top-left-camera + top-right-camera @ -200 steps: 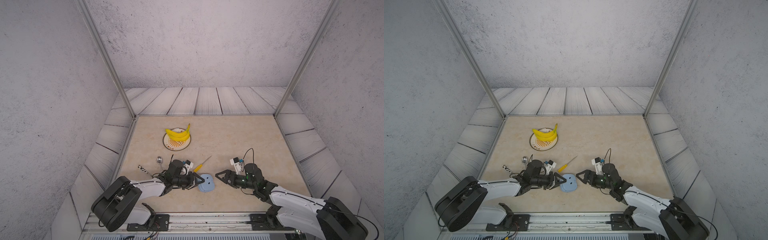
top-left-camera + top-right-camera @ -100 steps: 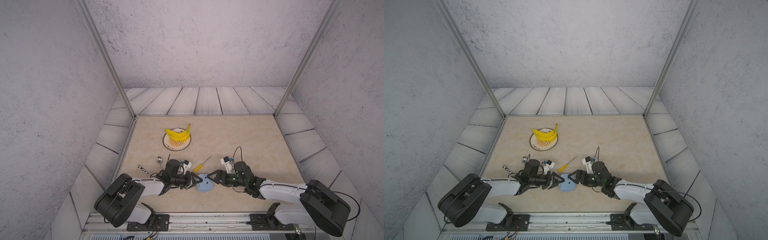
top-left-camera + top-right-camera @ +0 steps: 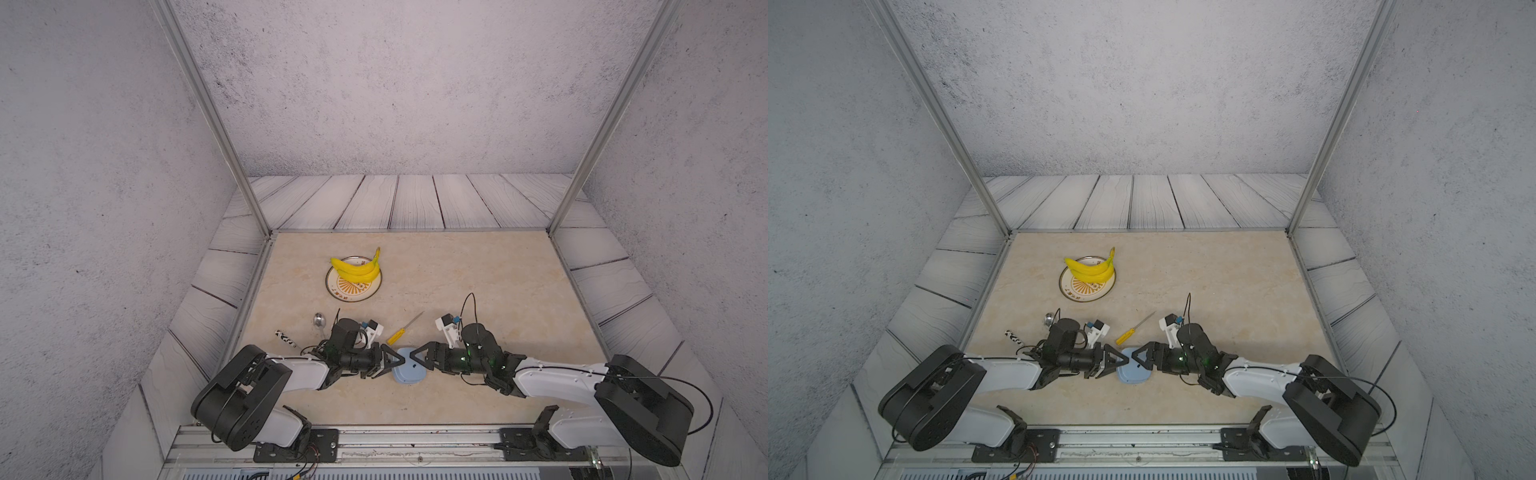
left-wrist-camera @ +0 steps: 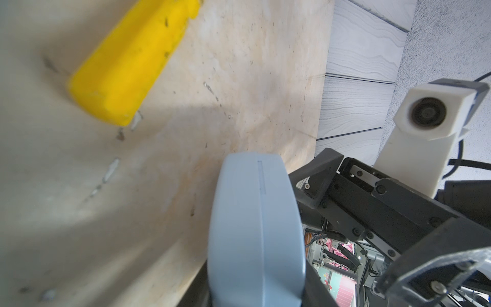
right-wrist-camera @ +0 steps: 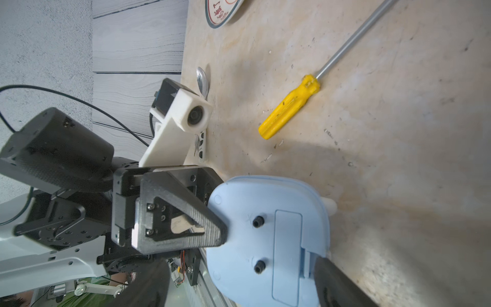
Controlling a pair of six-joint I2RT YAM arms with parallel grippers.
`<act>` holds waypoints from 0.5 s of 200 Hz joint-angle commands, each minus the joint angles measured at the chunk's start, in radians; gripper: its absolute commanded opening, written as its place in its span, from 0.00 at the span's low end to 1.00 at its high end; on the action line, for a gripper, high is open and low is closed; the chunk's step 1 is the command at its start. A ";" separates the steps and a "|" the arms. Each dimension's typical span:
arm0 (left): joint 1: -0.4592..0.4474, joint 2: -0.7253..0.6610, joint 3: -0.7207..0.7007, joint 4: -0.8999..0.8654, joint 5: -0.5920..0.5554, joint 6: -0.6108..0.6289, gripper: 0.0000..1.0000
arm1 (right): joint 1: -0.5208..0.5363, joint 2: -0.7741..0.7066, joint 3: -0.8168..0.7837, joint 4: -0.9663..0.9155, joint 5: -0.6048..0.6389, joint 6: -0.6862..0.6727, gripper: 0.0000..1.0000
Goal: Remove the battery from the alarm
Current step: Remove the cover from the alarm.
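In both top views there is one alarm (image 3: pixel 411 372), light blue and shaped like a square with round corners. It lies at the near middle of the tan, stone-look table (image 3: pixel 478 270), back side up. Two arms meet at it. The left end effector (image 3: pixel 392 362) is closed on the alarm's left edge. The right end effector (image 3: pixel 415 360) is at the alarm's right side, its black, triangle-shaped fingers spread wide and one tip over the alarm's back. It holds nothing. Just beyond the alarm lies one screwdriver (image 3: pixel 402 331), yellow handle near and left, thin metal rod pointing far and right. Farther off on the left sits one round plate (image 3: pixel 351 291) with one bunch of yellow bananas (image 3: pixel 357 268) on it. One shiny spoon (image 3: pixel 319 320) lies near the left arm.

In the left wrist view the alarm (image 4: pixel 255 226) is seen from its side. It is smooth plastic with a thin seam down the middle, held between the left end effector's fingers.

In the right wrist view the alarm's (image 5: pixel 268 239) plain back shows two small black round spots and one long lid with round corners, shut. The lid's long side runs from near to far. One ridged finger (image 5: pixel 186 210) of the left end effector presses on the alarm's left edge. The right end effector's fingers stand far apart, one just beside the lid.
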 commanded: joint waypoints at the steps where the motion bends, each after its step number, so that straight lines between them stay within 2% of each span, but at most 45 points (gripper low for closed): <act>1: 0.004 0.025 -0.021 -0.067 -0.053 0.026 0.36 | 0.011 0.015 0.006 -0.001 0.023 -0.016 0.89; 100: 0.004 0.020 -0.020 -0.071 -0.054 0.026 0.36 | 0.059 0.055 0.021 0.039 0.033 -0.019 0.88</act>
